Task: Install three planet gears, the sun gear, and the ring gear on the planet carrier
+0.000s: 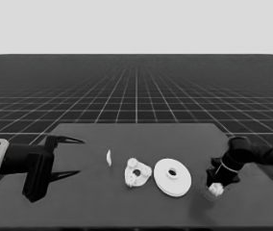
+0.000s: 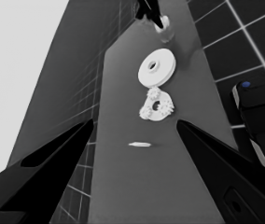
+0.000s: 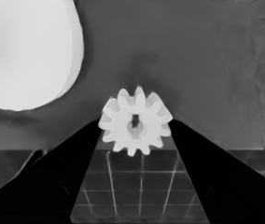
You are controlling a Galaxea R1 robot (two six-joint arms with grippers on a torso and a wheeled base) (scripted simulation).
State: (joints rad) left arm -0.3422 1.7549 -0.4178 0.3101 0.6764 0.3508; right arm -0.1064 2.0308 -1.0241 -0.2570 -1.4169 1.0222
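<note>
Smaller round part (image 1: 137, 173): lies mid-table, just left of the larger round part; carries three gears.
Gears on it (image 2: 155, 105): three, set around its centre hole, best counted in the left wrist view.
Larger round part (image 1: 172, 177): lies flat on the table (image 1: 141, 139), centre hole showing, nothing resting on it; edge nearly touching the smaller round part.
Fourth gear (image 3: 135, 121): pinched between the two fingertips of the right gripper (image 1: 215, 187), teeth against both fingers, centre hole facing the wrist camera.
Right gripper: at the table's right end, right of the larger round part and well clear of it; fingers clamped on the gear.
Left gripper (image 1: 67, 156): over the table's left end, fingers spread wide, nothing between them.
Thin white piece (image 1: 108, 157): alone on the table between the left gripper and the smaller round part, touching neither.
In the way: larger round part sits between the held gear and the smaller round part.
Count: four gears, two round parts, one thin piece.
</note>
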